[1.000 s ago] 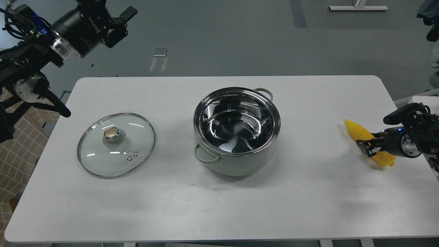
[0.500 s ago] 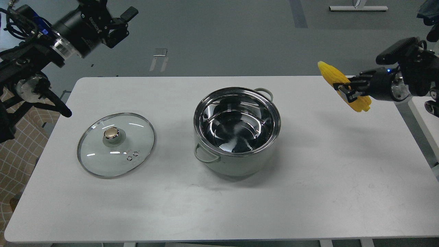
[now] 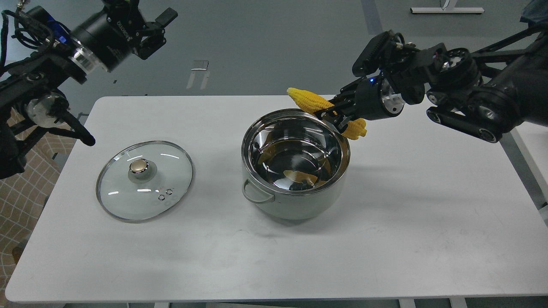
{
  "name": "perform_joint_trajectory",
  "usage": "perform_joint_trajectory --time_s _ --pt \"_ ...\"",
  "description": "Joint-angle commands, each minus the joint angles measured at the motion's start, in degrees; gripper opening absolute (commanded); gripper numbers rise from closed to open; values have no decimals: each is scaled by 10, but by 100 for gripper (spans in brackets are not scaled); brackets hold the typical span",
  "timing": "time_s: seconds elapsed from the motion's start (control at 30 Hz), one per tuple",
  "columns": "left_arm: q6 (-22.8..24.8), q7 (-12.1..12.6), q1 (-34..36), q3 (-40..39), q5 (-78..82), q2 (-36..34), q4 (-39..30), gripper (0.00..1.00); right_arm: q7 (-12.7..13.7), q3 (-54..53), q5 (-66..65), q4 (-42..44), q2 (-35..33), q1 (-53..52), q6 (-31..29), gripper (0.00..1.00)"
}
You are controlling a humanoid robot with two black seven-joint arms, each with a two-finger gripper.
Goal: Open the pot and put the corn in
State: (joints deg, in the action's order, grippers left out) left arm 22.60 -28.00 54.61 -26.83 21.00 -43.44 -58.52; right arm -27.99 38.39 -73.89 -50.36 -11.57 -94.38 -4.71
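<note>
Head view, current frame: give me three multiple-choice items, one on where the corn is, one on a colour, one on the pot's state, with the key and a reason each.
1. Where is the corn?
A. Lying on the table at the right edge
B. Held in the air over the pot's far rim
C. Resting on the glass lid

2. What colour is the knob of the glass lid?
A. Gold
B. Red
C. Black

3. What state is the pot in?
A. Covered by its lid
B. Tipped on its side
C. Upright and open

Key: 1 B, the right gripper is shut on the cob above the rim. 2 A, the knob shines gold. 3 C, the lid lies on the table to the pot's left, apart from it.
</note>
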Motion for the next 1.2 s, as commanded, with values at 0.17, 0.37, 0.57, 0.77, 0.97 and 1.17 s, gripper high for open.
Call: perform_joint_trajectory --time_s 0.17,0.37,0.57,0.77,0.97,1.17 --pt "-2 0 0 -1 1 7 0 95 0 25 41 6 56 10 0 6" --pt "-2 0 1 -1 1 8 0 95 0 33 47 8 70 24 -1 19" --pt "-2 0 0 -1 1 9 0 95 0 51 48 10 79 33 0 30" --pt "-1 0 0 -1 1 6 0 95 0 51 48 25 86 44 0 53" --pt "-1 0 0 -2 1 6 0 95 0 51 54 27 86 45 1 76" --pt "-1 0 0 -2 1 7 0 95 0 49 61 27 84 45 7 82"
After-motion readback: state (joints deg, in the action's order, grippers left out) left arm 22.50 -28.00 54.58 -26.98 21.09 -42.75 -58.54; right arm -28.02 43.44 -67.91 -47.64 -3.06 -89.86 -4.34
